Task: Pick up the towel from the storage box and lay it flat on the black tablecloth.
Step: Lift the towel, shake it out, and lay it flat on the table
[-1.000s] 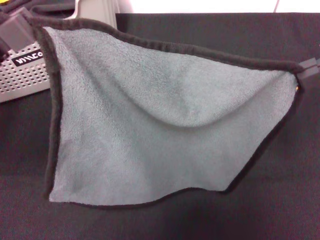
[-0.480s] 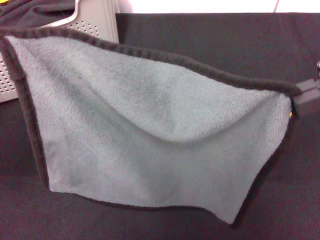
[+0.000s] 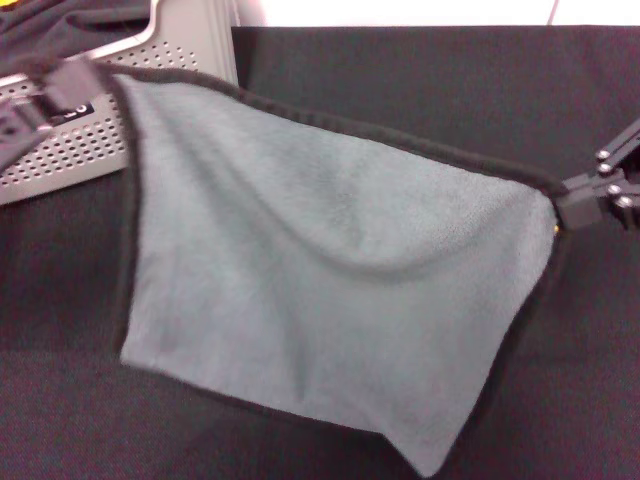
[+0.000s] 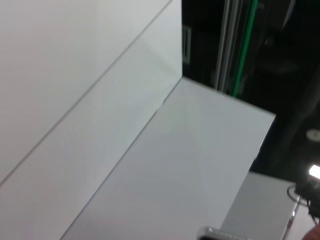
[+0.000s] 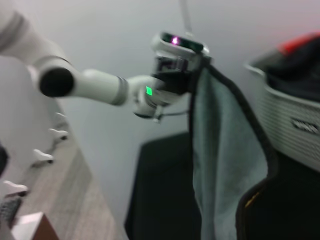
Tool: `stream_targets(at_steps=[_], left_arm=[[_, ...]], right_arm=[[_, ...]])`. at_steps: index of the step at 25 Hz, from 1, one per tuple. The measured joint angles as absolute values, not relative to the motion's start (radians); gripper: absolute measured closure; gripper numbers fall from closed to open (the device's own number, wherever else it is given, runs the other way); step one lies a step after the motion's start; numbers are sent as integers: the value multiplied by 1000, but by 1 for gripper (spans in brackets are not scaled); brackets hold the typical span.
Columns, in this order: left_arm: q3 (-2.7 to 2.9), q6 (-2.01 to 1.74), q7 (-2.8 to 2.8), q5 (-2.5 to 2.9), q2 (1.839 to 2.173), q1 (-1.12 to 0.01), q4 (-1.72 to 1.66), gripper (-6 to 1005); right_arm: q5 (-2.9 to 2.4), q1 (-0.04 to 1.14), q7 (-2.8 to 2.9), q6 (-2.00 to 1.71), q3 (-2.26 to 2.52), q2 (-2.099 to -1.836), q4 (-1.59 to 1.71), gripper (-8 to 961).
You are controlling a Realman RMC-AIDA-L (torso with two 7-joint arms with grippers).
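btwn both grippers (image 3: 560, 205): towel (image 3: 320, 280), airborne

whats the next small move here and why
Probably lower both hands together. The left hand and right hand each pinch a top corner of the grey-green plush towel, which hangs spread and sagging over the large black tablecloth, already out of the pale grey perforated storage box.

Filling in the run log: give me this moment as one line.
phase: towel spread in air | towel: grey-green face up, above black tablecloth | left gripper: holds one corner | right gripper: holds other | storage box: behind
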State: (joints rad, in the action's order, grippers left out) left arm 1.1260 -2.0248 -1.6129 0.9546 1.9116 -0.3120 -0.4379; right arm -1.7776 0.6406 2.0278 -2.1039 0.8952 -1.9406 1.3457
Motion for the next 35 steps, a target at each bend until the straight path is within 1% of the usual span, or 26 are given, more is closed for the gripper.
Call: stream_targets(at_steps=[3, 4, 6, 7, 8, 11, 14, 19, 22, 26, 29, 31, 35], left_arm=[[1126, -1980, -1570, 1001, 1915, -391, -370, 971], [1126, -1949, -1562, 1013, 1919, -409, -362, 971], [1126, -1886, -1549, 1029, 1927, -436, -355, 971], [1126, -1860, -1543, 1033, 1930, -446, -353, 971], [1126, -1835, -1535, 1034, 1933, -456, -352, 971], [1126, -1776, -1512, 1033, 1943, -475, -349, 971], [1126, -1712, -1486, 1033, 1958, -491, -349, 971], [1126, -1613, -1436, 1035, 1985, -506, -348, 971], [1131, -1554, -1397, 1038, 2002, -513, -348, 971], [1133, -1489, -1328, 1045, 2023, -519, -347, 971], [1133, -1437, -1274, 1053, 2037, -521, -347, 971], [1133, -1403, -1241, 1063, 2045, -522, -347, 971], [1134, -1336, -1161, 1073, 2060, -528, -347, 971]], right_arm=[[-1861, 681, 1975, -2062, 893, -1921, 1234, 946], [-1868, 685, 1968, -2057, 893, -1917, 1218, 946], [-1889, 699, 1941, -2027, 893, -1900, 1157, 946], [-1889, 699, 1941, -2027, 893, -1900, 1157, 946], [-1916, 705, 1920, -1986, 893, -1886, 1111, 946], [-1954, 711, 1901, -1947, 894, -1880, 1075, 946], [-2007, 717, 1889, -1896, 898, -1880, 1047, 946], [-2083, 731, 1885, -1817, 904, -1886, 1006, 946], [-2136, 745, 1885, -1764, 906, -1896, 977, 947], [-2230, 766, 1884, -1668, 913, -1923, 950, 947], [-2292, 781, 1884, -1623, 920, -1949, 940, 947], [-2314, 788, 1884, -1610, 921, -1960, 936, 947], [-2342, 793, 1884, -1554, 928, -1972, 926, 947]])
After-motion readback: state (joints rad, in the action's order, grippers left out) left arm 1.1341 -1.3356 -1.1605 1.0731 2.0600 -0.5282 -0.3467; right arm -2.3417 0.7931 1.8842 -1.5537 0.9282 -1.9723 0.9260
